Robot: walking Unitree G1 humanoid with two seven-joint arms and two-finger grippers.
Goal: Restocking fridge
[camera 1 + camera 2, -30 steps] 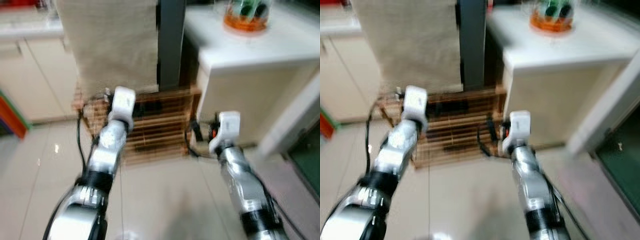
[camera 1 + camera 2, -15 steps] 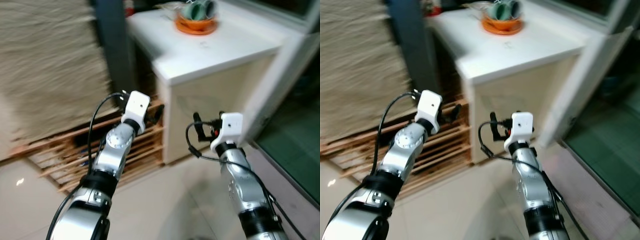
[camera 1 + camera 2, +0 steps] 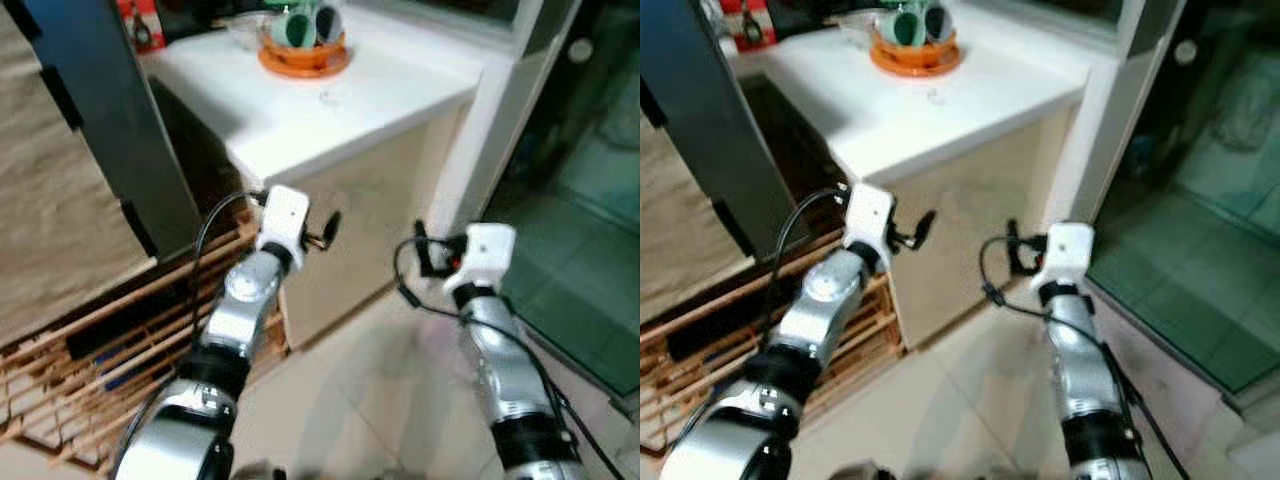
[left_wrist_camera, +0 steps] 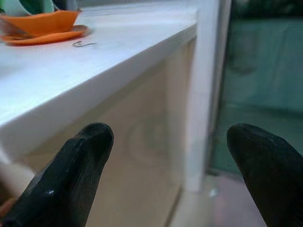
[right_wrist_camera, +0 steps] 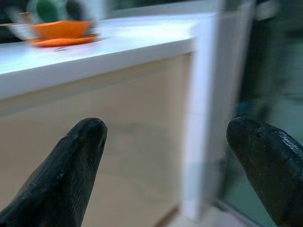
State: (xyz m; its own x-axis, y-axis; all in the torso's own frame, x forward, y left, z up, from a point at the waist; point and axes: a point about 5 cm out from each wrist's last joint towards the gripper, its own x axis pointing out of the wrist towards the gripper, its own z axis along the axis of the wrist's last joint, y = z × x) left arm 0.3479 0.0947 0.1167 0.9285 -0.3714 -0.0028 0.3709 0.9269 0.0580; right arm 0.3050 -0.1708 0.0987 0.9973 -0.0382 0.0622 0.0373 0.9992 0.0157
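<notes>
Both arms are held out in front of me over a pale tiled floor. My left gripper [image 3: 322, 230] is open, level with the beige side of a white-topped cabinet [image 3: 372, 215]. In the left wrist view its fingers [image 4: 80, 165] stand wide apart with nothing between them. My right gripper [image 3: 424, 256] is open too and holds nothing, near the cabinet's corner and a white post [image 3: 478, 140]. On the countertop [image 3: 350, 100] sits an orange dish [image 3: 303, 55] with green cups in it.
A dark grey upright panel [image 3: 100, 120] stands left of the cabinet, with a low wooden slatted rack [image 3: 90, 355] at its foot. A red box [image 3: 135, 25] is at the counter's back. Right of the white post is dark glass over a green floor [image 3: 580, 260].
The whole picture has swung, so the camera turned right: cabinet and post now stand in front, the rack and beige cloth slid off left. Both arms stay held forward.
</notes>
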